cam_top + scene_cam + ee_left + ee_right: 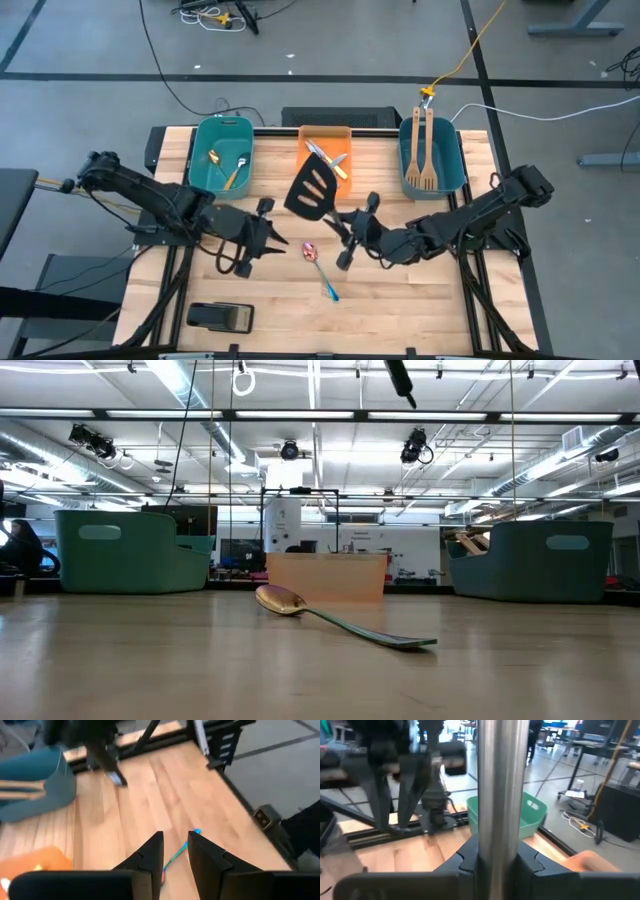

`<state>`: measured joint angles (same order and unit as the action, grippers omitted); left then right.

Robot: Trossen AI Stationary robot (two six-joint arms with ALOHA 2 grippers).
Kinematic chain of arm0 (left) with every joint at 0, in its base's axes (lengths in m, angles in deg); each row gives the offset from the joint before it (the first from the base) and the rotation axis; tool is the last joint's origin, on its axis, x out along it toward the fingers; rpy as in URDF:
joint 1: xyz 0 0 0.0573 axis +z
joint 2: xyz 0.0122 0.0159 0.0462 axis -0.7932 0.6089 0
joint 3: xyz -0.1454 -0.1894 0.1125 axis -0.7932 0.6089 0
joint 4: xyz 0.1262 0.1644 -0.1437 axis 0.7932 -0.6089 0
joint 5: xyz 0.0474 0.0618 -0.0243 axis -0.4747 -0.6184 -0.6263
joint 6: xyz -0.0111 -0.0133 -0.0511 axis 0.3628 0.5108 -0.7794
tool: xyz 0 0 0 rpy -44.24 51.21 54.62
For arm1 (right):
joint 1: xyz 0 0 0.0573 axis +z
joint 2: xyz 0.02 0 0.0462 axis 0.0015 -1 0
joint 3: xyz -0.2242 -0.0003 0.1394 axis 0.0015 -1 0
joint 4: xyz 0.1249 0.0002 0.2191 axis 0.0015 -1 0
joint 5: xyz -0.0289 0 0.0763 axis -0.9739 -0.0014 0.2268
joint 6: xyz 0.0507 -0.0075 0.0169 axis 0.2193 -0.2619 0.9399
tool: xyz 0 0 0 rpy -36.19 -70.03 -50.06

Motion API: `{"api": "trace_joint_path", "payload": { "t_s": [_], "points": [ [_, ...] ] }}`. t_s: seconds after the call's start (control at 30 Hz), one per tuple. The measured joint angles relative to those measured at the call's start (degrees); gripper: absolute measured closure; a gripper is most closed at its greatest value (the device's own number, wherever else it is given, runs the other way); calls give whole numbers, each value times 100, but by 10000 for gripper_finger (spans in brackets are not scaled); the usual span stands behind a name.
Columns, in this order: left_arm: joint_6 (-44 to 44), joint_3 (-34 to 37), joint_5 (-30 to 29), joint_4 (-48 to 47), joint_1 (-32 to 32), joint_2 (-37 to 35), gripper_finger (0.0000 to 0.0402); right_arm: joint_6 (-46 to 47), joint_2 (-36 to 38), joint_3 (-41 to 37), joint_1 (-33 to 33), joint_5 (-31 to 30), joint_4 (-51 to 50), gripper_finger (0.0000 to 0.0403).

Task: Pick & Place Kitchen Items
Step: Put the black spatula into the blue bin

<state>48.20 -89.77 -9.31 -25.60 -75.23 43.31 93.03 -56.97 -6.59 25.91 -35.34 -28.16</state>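
Note:
My right gripper is shut on a black slotted spatula with a steel handle, over the middle of the table. My left gripper is open and empty, just left of a spoon with a blue-green handle. The spoon lies flat on the wood, and its handle shows beyond the open fingers in the left wrist view. My right gripper pinches the spatula's steel handle between its two fingers, which lie across it. The fingers come roughly level from the table's right side. The spatula is lifted clear of the table, its black head pointing toward the far edge.
At the far edge stand a teal bin with spoons, an orange bin with knives and forks, and a teal bin with two wooden forks. A flat black block lies near the front left.

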Motion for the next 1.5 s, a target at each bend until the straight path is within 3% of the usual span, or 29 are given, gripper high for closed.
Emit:
{"api": "trace_joint_path", "payload": {
  "t_s": [0.33, 0.53, 1.2, 1.5],
  "points": [
    [-341, 1391, -94, 823, -39, -53, 308, 403, 454, 0, -261, -153, -735, 335],
    [-362, 1986, -95, 1711, -41, -50, 308, 1045, 825, 0, -648, -151, -1900, 335],
    [-366, 2032, -134, 2110, -37, -50, 308, 1979, 1596, 0, -2088, 202, -4189, 335],
    [-489, 2032, -132, 2114, -37, -46, 308, 1973, 1604, -4, -3086, 471, -4582, 335]
  ]
}}
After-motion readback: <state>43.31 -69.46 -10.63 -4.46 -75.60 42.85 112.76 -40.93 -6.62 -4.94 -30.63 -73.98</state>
